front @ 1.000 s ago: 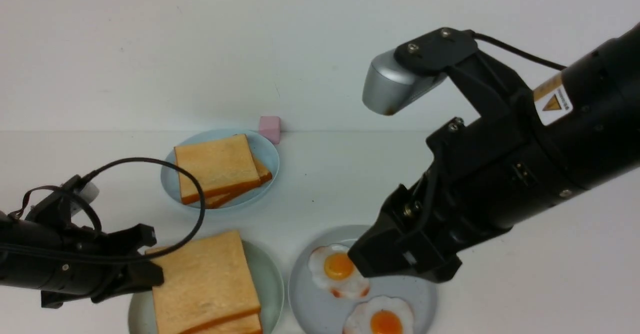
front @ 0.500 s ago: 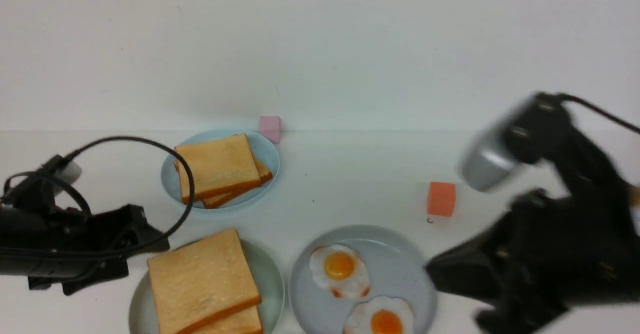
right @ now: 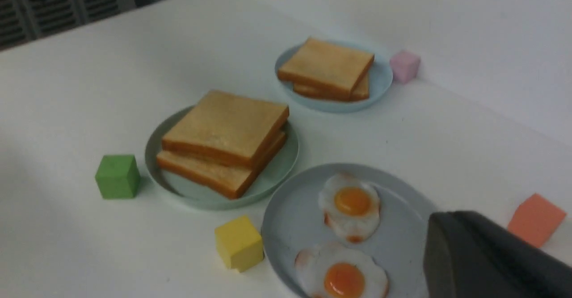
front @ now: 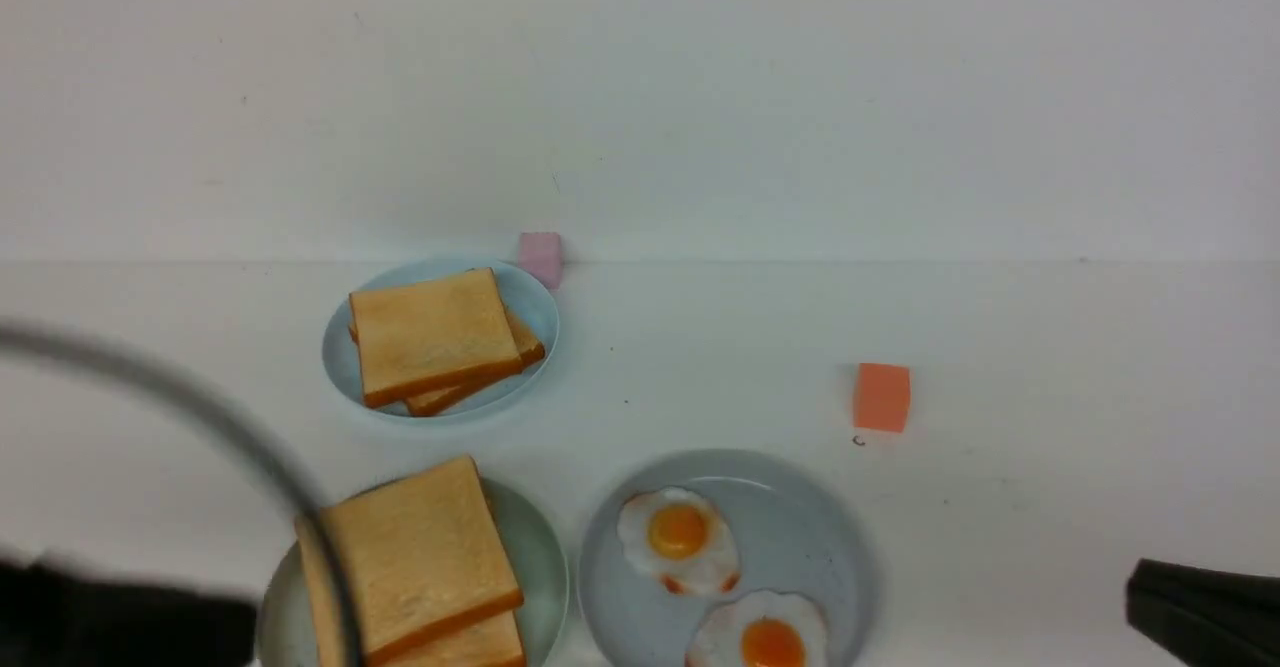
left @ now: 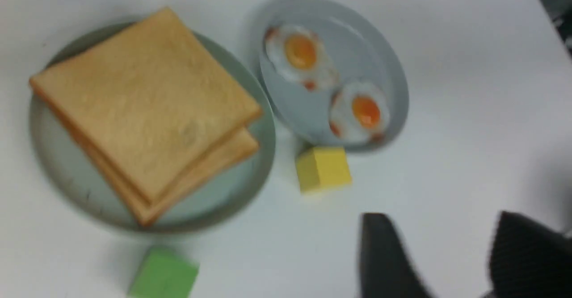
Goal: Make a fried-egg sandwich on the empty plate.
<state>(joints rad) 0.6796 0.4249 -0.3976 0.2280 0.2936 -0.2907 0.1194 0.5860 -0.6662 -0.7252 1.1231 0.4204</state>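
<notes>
A: What do the things look like?

B: The sandwich (front: 420,557) is two square, golden-brown toast slices with darker crusts, matte, stacked a little askew. There are four plain matte blocks: a pink cube (front: 540,257), an orange cube (front: 882,397), a yellow cube (right: 239,243) and a green cube (right: 117,176). The plates are smooth and round with low rims.

A: What sits in what?

B: The sandwich lies on the mint-green plate (front: 546,557), at the near left of the white table (front: 700,367). Just beside it, the grey-blue plate (front: 810,547) holds two fried eggs (front: 678,539), white with orange yolks. Farther back, the light-blue plate (front: 533,299) carries two more toast slices (front: 435,337).

A: And the grippers?

B: The left gripper (left: 447,262) has its fingers apart over bare table, gripping nothing. The right gripper (right: 469,253) is closed and empty.

A: What has changed in the last second?

B: The right arm (front: 1200,612) hung over the eggs then and hid the orange cube. Now only its dark tip shows at the near right corner. The left arm (front: 100,617) has risen at the near left corner, blurred, its cable (front: 270,472) crossing the sandwich. Toast and eggs lie as before.
</notes>
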